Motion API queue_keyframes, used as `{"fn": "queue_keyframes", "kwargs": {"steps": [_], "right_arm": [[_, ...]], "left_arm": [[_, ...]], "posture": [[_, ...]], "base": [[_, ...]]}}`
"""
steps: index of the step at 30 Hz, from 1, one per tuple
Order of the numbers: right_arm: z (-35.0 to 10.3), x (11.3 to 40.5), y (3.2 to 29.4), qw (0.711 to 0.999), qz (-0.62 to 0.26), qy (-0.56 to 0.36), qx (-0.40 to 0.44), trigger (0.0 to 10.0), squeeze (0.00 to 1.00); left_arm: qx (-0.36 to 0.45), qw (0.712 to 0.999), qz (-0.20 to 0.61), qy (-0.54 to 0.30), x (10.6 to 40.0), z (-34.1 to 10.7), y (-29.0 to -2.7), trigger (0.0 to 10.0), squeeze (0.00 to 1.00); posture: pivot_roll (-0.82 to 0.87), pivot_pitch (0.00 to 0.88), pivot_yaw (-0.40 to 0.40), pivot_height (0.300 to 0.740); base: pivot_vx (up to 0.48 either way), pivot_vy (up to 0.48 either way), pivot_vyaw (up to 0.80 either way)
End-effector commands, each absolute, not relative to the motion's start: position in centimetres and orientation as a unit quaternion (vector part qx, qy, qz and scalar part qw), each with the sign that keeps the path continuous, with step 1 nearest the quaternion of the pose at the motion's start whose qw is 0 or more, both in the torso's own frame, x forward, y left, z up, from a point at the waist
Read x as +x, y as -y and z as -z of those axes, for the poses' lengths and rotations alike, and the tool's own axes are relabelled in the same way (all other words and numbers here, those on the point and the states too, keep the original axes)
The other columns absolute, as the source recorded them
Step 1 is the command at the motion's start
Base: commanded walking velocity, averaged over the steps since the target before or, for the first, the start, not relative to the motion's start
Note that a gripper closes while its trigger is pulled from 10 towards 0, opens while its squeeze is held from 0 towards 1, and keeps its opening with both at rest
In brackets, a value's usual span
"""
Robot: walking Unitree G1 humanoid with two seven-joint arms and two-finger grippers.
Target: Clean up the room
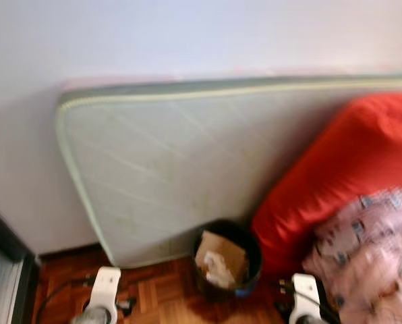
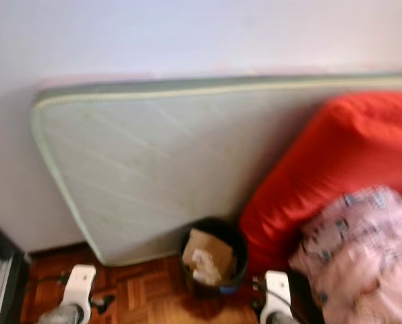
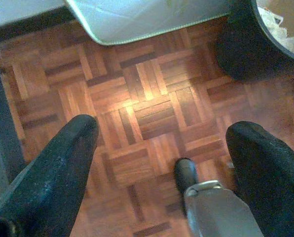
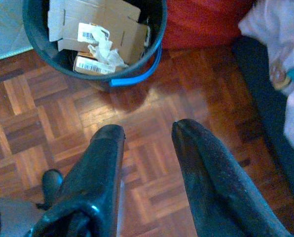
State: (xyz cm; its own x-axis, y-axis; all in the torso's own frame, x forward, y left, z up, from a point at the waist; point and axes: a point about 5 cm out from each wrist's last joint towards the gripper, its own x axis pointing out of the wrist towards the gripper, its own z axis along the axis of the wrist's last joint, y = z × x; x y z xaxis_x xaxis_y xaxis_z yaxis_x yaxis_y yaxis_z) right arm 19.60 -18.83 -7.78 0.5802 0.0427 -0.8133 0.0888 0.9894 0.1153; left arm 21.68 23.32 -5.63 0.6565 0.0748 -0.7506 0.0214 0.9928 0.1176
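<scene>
Black and round, a plastic waste bin with a blue handle stands on the reddish parquet floor at the foot of a pale green quilted mattress leaning on the far wall, stuffed with brown cardboard and crumpled white paper. Right of it, a red cushion and a blurred pink patterned cloth run off the edge. Both arms hang low: the left gripper gapes wide over bare floor, the right gripper narrowly parted, empty, near the bin.

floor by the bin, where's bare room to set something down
Bare parquet lies between the mattress corner and the black bin, under the open left gripper. More lies before the bin under the open right gripper. Crowded rightward: red cushion and patterned bedding.
</scene>
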Motion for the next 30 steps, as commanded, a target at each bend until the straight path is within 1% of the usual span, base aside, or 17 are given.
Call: {"fn": "queue_keyframes", "kwargs": {"steps": [1,12,17,23,25,27,30], "right_arm": [[7.8,19.4,19.2,0.884,0.016,-0.462,0.066,10.0,0.0],[7.8,19.6,18.9,0.885,0.027,-0.459,0.08,10.0,0.0],[7.9,19.6,18.3,0.884,0.03,-0.457,0.091,10.0,0.0],[7.9,19.6,18.1,0.884,0.032,-0.457,0.096,10.0,0.0],[7.7,19.9,18.3,0.893,0.043,-0.437,0.094,10.0,0.0],[6.8,20.6,19.0,0.924,0.086,-0.363,0.08,10.0,0.0],[6.1,21.1,19.3,0.941,0.091,-0.324,0.04,10.0,0.0]], "left_arm": [[0.057,0.905,-0.01,-0.421,21.4,5.9,-22.9,10.0,0.0],[0.058,0.906,-0.012,-0.418,21.7,5.7,-23.3,10.0,0.0],[0.057,0.906,-0.016,-0.418,21.6,5.5,-23.8,10.0,0.0],[0.055,0.908,-0.019,-0.415,21.6,5.5,-24.0,10.0,0.0],[0.053,0.908,-0.021,-0.416,21.6,5.5,-23.9,10.0,0.0],[0.051,0.908,-0.023,-0.416,21.6,5.5,-23.9,10.0,0.0],[0.051,0.908,-0.024,-0.416,21.5,5.6,-23.9,10.0,0.0]], "posture": [[-0.02,0.0,-0.081,0.74],[-0.03,0.0,-0.054,0.74],[-0.03,0.0,-0.018,0.74],[-0.03,0.0,-0.012,0.74],[-0.03,0.0,-0.018,0.74],[-0.02,0.0,-0.021,0.74],[-0.03,0.0,-0.023,0.74]], "base": [[0.0,0.0,-0.76],[0.0,0.0,-0.76],[0.0,0.0,-0.76],[0.0,0.0,-0.76],[0.0,0.0,-0.37],[0.0,0.0,0.0],[0.0,0.0,0.0]]}}
